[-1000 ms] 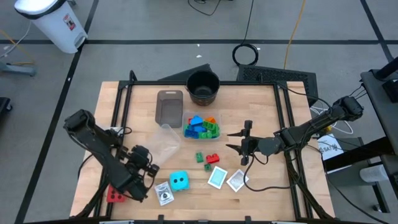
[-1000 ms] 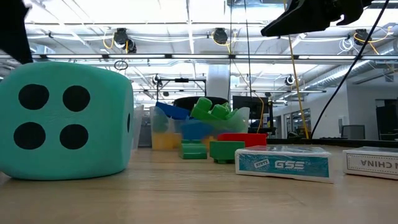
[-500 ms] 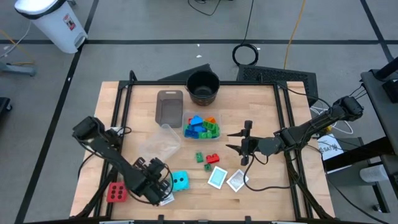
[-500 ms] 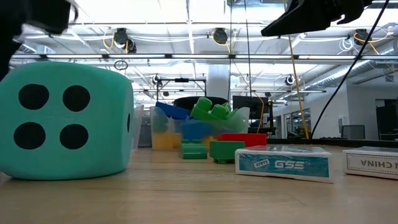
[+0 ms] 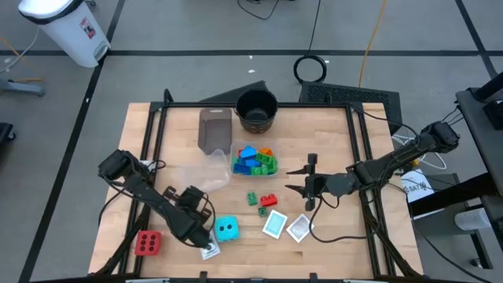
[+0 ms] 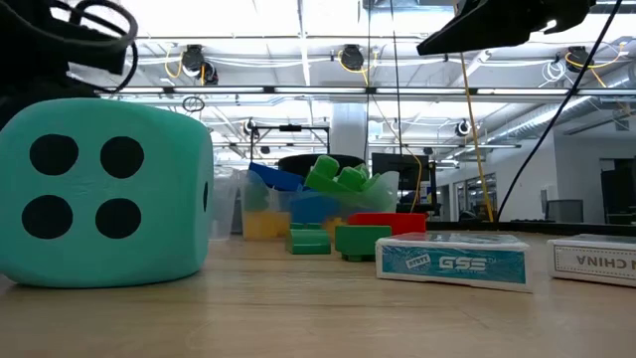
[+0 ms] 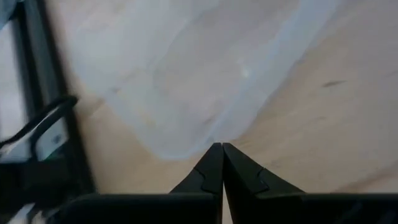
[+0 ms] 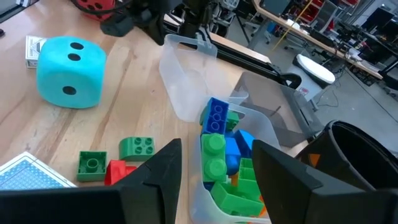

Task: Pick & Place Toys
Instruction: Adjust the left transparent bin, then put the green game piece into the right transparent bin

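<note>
My left gripper (image 7: 221, 149) is shut, its tips at the near rim of an empty clear tub (image 5: 203, 177) that lies on the table; in the high view the gripper (image 5: 196, 194) stands just left of the cyan dotted cube (image 5: 227, 229). A red dotted cube (image 5: 147, 244) rests at the front left. Coloured blocks fill a second clear tub (image 5: 254, 161). Loose green and red blocks (image 5: 262, 201) and cards (image 5: 275, 224) lie on the wood. My right gripper (image 5: 310, 185) hangs open above the table, right of the loose blocks, holding nothing. My left gripper's shut fingertips (image 7: 214, 158) stand right at the clear tub's rim (image 7: 186, 148), slanting down from the table's near side. I cannot tell whether they touch it.
A black round pot (image 5: 256, 110) and a grey tub (image 5: 214, 131) stand at the table's far side. One card (image 5: 209, 250) lies at the front edge under the left arm. Bare wood lies at the front right and far left.
My left arm has swung from beside the red cube toward the table's right, has sunk and rolled its wrist; its shut gripper now points at the clear tub's near rim. The red cube is now uncovered.
</note>
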Controlling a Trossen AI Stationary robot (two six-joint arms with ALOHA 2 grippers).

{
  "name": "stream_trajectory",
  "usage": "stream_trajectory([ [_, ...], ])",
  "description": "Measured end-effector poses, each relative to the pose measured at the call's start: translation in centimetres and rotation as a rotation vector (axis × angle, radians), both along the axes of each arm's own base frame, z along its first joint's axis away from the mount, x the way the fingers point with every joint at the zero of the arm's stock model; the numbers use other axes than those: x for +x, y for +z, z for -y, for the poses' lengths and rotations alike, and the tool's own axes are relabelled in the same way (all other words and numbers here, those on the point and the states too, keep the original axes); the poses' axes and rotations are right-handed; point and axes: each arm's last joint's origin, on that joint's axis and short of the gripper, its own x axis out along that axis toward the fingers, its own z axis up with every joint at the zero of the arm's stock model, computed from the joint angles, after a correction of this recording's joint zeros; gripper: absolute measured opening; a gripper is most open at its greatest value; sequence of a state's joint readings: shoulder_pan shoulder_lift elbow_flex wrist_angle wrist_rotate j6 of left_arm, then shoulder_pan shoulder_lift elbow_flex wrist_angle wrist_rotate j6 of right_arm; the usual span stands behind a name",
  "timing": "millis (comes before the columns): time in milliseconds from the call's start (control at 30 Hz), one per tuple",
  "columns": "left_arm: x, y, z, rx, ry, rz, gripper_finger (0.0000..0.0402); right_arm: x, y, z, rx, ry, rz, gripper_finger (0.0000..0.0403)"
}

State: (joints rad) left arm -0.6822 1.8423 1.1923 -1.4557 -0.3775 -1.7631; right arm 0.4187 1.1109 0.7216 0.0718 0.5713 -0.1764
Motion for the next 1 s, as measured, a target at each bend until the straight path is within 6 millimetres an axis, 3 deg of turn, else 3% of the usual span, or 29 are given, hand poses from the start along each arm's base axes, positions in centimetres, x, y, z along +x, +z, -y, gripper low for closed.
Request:
stream_trajectory([
  [167,-0.7,0.4,-0.3,0.04,0.098,-0.048,0.0003,0.0,0.0,0.0,0.0,0.0,0.0,0.0164],
  [333,-0.8,0.8,-0.2,0.113,0.088,0.038,0.0014,0.0,0.0,0.0,0.0,0.0,0.0,0.0164],
  [667,1.5,5.4,2.4,0.082,-0.131,0.26,0.0009,0.0,0.0,0.0,0.0,0.0,0.0,0.0164],
  [867,4.1,5.5,2.7,0.094,-0.238,0.477,0.001,0.0,0.0,0.0,0.0,0.0,0.0,0.0164],
  [1000,7.7,4.2,1.9,-0.002,-0.349,0.528,0.0064,0.0,0.0,0.0,0.0,0.0,0.0,0.0164],
])
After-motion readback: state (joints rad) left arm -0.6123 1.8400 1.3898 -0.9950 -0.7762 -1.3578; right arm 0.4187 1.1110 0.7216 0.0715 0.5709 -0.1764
